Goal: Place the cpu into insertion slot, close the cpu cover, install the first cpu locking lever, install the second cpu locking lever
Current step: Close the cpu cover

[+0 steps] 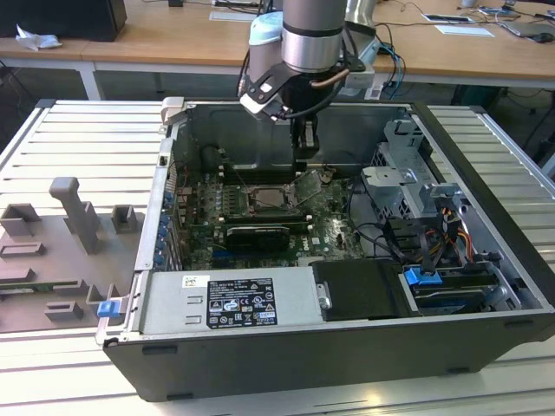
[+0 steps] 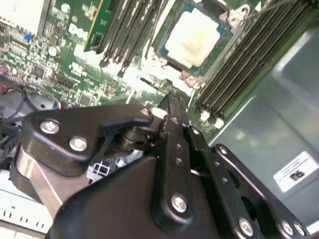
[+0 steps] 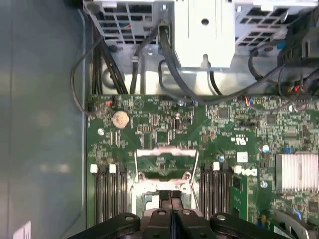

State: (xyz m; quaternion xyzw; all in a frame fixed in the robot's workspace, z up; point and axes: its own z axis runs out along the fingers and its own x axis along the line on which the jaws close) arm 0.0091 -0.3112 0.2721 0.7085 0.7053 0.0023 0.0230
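The cpu (image 2: 193, 39), a pale square chip, lies in the dark-framed insertion slot (image 2: 164, 47) on the green motherboard. In the exterior view the insertion slot (image 1: 270, 198) sits mid-board inside the open case. The cpu cover (image 3: 167, 164), a thin grey frame, stands tilted up from the slot, with green board showing through its opening. My gripper (image 3: 171, 195) hangs just above the slot's edge beside the raised cover. Its black fingers (image 2: 172, 119) are pressed together, and I see nothing between them. In the exterior view the gripper (image 1: 303, 152) is above the slot and a little towards the view's right.
Long black memory slots (image 2: 244, 59) flank the socket on both sides. A drive cage (image 1: 408, 186) and cable bundles fill the exterior view's right part of the case. The power supply (image 1: 230, 302) lies along the front. The case's back wall (image 1: 251, 130) is close behind the arm.
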